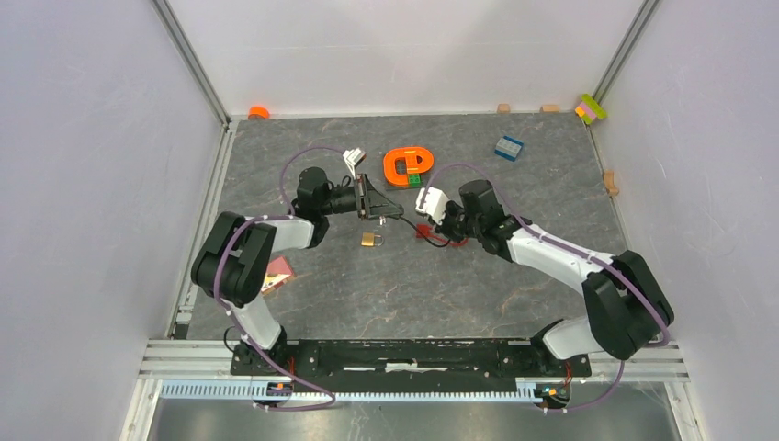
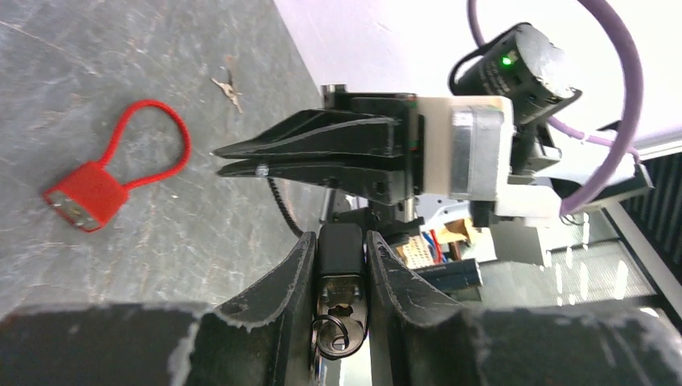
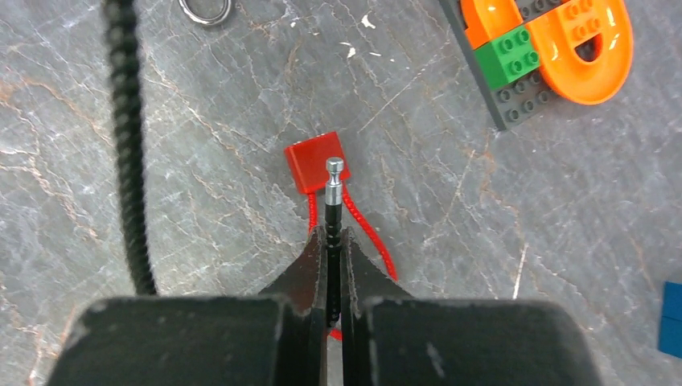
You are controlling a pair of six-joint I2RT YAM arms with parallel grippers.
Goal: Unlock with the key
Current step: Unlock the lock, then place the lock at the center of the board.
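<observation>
My left gripper is shut on a black lock body with a key and key ring in its near end. It shows in the top view too. The lock's black cable runs from there across to my right gripper. That gripper is shut on the cable just behind its free metal tip. It appears in the left wrist view and the top view. A red cable padlock lies on the table under the tip.
A small brass padlock lies on the table below the left gripper. An orange Lego piece on a grey plate sits behind the grippers, a blue brick further right. The brass padlock's shackle lies near the cable. A red card lies at the left.
</observation>
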